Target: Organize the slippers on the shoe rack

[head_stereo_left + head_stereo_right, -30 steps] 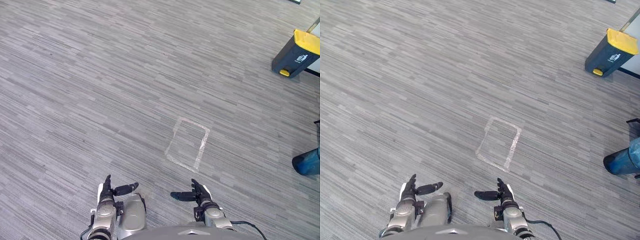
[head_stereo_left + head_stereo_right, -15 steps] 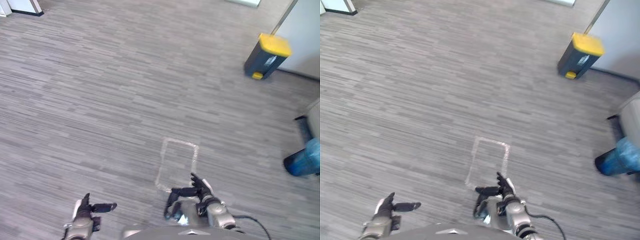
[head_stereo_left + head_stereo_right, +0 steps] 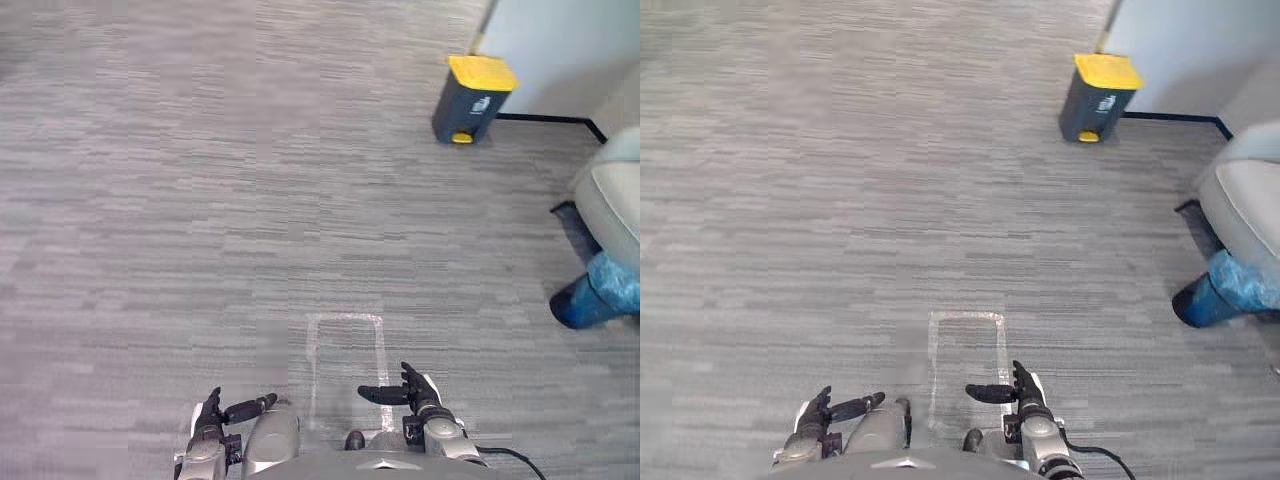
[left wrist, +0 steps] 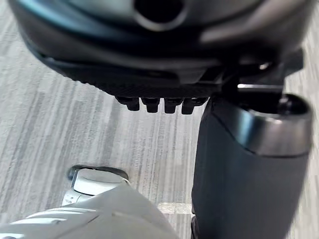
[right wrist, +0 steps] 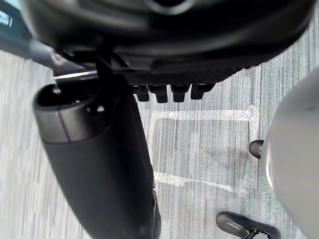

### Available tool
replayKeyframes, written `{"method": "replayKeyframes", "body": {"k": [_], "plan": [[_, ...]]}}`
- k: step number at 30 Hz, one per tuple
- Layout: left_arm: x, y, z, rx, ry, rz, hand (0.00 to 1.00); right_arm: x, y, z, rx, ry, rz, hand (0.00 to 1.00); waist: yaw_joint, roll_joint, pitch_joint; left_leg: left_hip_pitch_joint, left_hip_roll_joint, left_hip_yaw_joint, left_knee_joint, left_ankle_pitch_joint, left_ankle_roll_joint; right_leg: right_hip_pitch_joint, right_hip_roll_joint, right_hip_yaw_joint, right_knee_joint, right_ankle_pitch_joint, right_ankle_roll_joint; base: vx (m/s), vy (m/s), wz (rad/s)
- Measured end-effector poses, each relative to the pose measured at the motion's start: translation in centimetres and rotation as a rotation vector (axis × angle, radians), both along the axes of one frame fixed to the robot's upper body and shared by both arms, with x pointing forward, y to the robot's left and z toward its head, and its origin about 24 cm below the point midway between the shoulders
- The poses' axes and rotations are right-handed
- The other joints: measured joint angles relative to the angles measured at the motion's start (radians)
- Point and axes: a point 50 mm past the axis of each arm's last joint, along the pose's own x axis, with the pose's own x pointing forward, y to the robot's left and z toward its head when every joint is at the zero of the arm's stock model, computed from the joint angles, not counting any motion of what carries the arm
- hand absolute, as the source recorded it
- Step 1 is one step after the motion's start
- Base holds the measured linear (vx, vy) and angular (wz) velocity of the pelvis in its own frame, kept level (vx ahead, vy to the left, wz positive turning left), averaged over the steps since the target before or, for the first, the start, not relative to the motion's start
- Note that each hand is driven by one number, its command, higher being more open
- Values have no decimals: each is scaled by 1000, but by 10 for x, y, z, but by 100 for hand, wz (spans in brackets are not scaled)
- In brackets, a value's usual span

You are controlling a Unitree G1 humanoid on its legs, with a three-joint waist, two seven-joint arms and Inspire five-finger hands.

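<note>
My left hand (image 3: 212, 412) hangs low over the grey carpet at the near edge, fingers straight and thumb pointing inward, holding nothing. My right hand (image 3: 415, 392) is level with it, a little to the right, also open and empty. In the left wrist view the fingers (image 4: 162, 104) are short and straight beside the thumb (image 4: 244, 164). The right wrist view shows the same pose, with fingers (image 5: 172, 92) and thumb (image 5: 94, 159) over the floor.
A white tape rectangle (image 3: 345, 365) marks the carpet just ahead of my hands. A dark bin with a yellow lid (image 3: 470, 98) stands far ahead by a pale wall (image 3: 560, 45). At the right are a grey seat (image 3: 612, 195) and a blue object (image 3: 590, 298).
The whole picture has shifted, so the camera has turned: the bin and tape rectangle now sit nearer the middle, and the wall and seat have come into view. Both hands stay low and open.
</note>
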Motion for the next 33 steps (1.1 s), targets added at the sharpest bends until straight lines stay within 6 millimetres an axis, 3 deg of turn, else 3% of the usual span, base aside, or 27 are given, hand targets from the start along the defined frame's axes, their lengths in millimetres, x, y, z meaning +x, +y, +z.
{"method": "replayKeyframes", "body": {"k": [3,6,7,8,10,14,15,16,17,19,21,23,25,28,29,30,31,32,33], "plan": [[-4,5,0,13,19,-1,100,-4,9,-2,23,16,0,100,10,-23,-16,55,-8,121,-8,-57,37,-13,-43,68,47,-26,39,243,228,-106],[-10,5,-3,13,52,-13,100,-1,13,-2,30,13,5,100,7,-24,-14,157,-16,219,-65,-61,61,-60,-92,-17,204,-35,62,187,192,-103],[-13,3,-5,12,68,-23,100,0,14,-1,33,11,7,100,3,-20,-11,218,-16,262,-106,-60,77,-81,-127,-109,295,-36,64,192,188,-92],[-15,3,-6,14,80,-34,100,1,16,-1,39,10,14,100,0,-17,-10,270,-14,299,-144,-61,79,-97,-169,-223,370,-54,40,162,141,-89],[-16,2,-6,14,83,-39,100,3,19,-2,47,14,30,100,-2,-11,-10,308,2,341,-180,-61,79,-116,-190,-324,395,-70,14,126,72,-67],[-16,2,-7,-3,100,-50,100,12,22,1,42,1,59,100,-4,-5,-2,334,48,443,-217,-61,71,-186,-197,-539,238,-47,11,169,-61,-85],[-17,5,-7,0,106,-53,100,12,22,1,43,-2,58,100,-4,-18,-3,344,39,460,-217,-70,55,-191,-187,-530,141,39,-11,125,-97,-57],[-19,5,-7,0,112,-53,100,12,22,1,44,-3,57,100,-4,-21,-2,348,36,458,-217,-76,45,-191,-186,-521,138,85,-29,199,-153,-60],[-17,-2,-8,-15,109,-65,100,15,16,3,28,-16,55,100,-7,4,10,364,58,455,-219,-87,25,-183,-156,-501,144,72,-49,147,-115,-36],[-15,-7,-9,-23,103,-98,100,16,9,3,13,-19,46,100,-10,23,13,366,73,436,-211,-87,25,-184,-133,-494,142,47,-53,256,-230,-28],[-12,-7,-8,-24,97,-101,100,14,2,2,10,-10,-2,100,-13,23,12,331,106,418,-99,-87,11,-161,-109,-493,114,27,-52,216,-212,-6],[-6,-8,-6,-29,66,-75,100,8,-4,0,-3,1,-24,100,-2,36,14,197,199,374,255,-80,-19,-89,-49,-477,36,30,-58,215,-142,-29],[-2,-12,-4,-35,32,-81,100,3,-13,-1,-19,18,-58,100,17,52,16,126,221,321,429,-128,-26,-30,-5,-423,1,19,-75,247,-14,-74],[3,-12,-2,-31,11,-86,100,0,-17,-2,-21,26,-87,100,19,43,21,55,152,267,338,-188,-10,-2,-4,-327,-5,22,-69,205,102,-114],[5,-12,-2,-31,1,-87,100,0,-18,-2,-27,27,-95,100,20,42,22,35,108,202,239,-191,-7,-1,-9,-283,-3,23,-63,159,173,-117],[8,-12,-1,-31,-3,-89,100,-1,-20,-2,-31,28,-109,100,21,41,24,29,60,110,91,-178,-16,-4,-16,-233,10,17,-44,157,193,-123],[9,-12,-1,-32,-5,-88,100,-1,-21,-2,-33,27,-116,100,20,47,24,31,41,67,36,-116,-17,-6,-18,-206,21,10,-31,158,218,-120],[7,-12,-2,-38,-1,-75,100,-1,-22,-2,-37,26,-120,100,21,48,21,68,16,54,2,-45,15,-6,-23,-158,39,-1,-9,141,176,-73],[8,-10,-1,-32,0,-74,100,-1,-23,-1,-38,22,-124,100,15,39,21,73,9,56,-3,-45,14,-7,-27,-152,42,-4,-4,247,227,-65]]}}
